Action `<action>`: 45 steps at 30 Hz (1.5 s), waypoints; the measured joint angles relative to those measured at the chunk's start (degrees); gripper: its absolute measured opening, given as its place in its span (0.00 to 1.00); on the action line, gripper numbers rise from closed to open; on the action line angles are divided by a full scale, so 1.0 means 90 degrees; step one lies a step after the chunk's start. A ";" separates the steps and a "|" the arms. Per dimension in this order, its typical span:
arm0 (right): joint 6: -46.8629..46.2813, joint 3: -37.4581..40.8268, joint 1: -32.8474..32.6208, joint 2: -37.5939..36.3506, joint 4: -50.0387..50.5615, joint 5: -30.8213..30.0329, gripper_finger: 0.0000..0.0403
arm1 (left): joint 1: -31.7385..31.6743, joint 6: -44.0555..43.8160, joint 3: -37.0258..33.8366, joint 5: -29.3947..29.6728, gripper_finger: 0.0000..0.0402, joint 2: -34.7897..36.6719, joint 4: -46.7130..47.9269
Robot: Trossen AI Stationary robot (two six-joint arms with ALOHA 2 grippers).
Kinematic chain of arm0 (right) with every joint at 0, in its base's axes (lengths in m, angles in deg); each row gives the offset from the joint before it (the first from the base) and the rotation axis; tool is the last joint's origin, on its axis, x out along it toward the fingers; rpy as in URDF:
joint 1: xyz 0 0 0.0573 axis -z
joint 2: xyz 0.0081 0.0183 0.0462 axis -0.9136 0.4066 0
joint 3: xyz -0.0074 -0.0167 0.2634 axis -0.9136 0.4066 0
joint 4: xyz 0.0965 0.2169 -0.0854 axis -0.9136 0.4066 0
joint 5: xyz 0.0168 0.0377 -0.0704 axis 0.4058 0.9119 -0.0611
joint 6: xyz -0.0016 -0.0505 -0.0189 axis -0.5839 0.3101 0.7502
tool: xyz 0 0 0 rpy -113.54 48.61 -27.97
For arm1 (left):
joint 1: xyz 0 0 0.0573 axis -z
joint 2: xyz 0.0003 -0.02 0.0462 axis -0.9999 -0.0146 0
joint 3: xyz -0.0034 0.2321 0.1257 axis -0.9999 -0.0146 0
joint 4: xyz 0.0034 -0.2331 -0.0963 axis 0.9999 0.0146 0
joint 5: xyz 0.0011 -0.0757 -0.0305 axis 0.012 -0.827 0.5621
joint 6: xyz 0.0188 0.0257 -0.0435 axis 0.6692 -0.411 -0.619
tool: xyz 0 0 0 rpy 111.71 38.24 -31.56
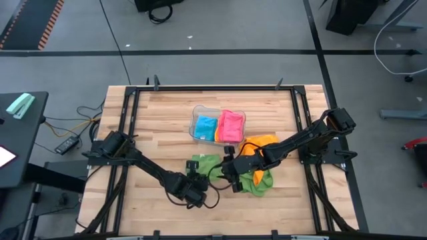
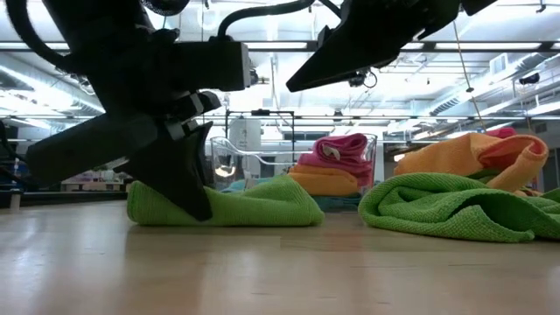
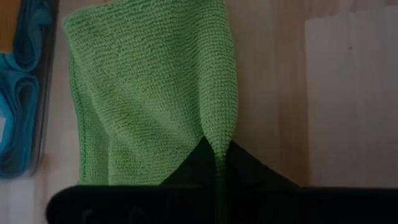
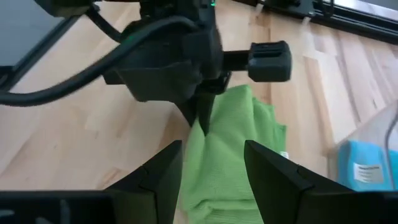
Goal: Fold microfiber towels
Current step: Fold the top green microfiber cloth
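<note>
Microfiber towels: pink [image 1: 231, 126] and blue [image 1: 205, 127] sit folded in the clear tray [image 1: 195, 115], orange [image 1: 259, 145] and green [image 1: 257, 181] lie crumpled beside it, left gripper [image 3: 216, 163] pinched on the small green towel's [image 3: 149, 93] corner, right gripper [image 4: 211, 165] open above it.

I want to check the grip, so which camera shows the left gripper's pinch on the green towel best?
Left wrist view: left gripper shut on the green towel edge. Right wrist shows it farther off; low view sideways; high view small.

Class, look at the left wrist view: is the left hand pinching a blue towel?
No. The left hand is shut on the corner of a green towel.
</note>
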 joint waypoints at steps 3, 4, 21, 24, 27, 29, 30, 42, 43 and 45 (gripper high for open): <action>0.0020 0.0000 -0.0026 0.0052 -0.0080 0.0095 0.45 | -0.0002 -0.0103 0.0128 -0.0075 0.06 0.0000 0.0018; 0.0024 0.0000 -0.0046 0.0075 -0.0073 0.0095 0.45 | -0.0002 -0.0101 0.0189 -0.0109 0.08 0.0000 0.0012; 0.0117 0.0000 -0.0330 0.0576 -0.0366 0.0100 0.48 | 0.0000 -0.0465 0.0682 -0.0450 0.09 0.0012 0.0405; 0.0114 0.0000 -0.0333 0.0576 -0.0360 0.0102 0.51 | 0.0000 -0.0486 0.0682 -0.0464 0.11 0.0012 0.0431; 0.0121 0.0000 -0.0371 0.0576 -0.0364 0.0097 0.56 | -0.0005 -0.0551 0.0682 -0.0557 0.11 0.0012 0.0437; 0.0183 0.0000 -0.0440 0.0576 -0.0364 0.0050 0.59 | -0.0010 -0.0608 0.0682 -0.0625 0.09 0.0012 0.0464; 0.0238 0.0006 -0.0477 0.0577 -0.0372 -0.0012 0.60 | -0.0015 -0.0613 0.0682 -0.0630 0.08 0.0012 0.0479; 0.1115 0.0350 -0.0762 0.1577 -0.2238 -0.0585 0.62 | -0.0059 -0.0932 0.0684 -0.0736 0.10 0.0300 0.0450; 0.1161 0.0282 -0.0765 0.1675 -0.2273 -0.0805 0.62 | -0.0068 -0.0954 0.0683 -0.0733 0.09 0.0325 0.0470; 0.1295 0.0173 -0.0794 0.1791 -0.2270 -0.1243 0.62 | -0.0092 -0.0988 0.0680 -0.0726 0.08 0.0364 0.0443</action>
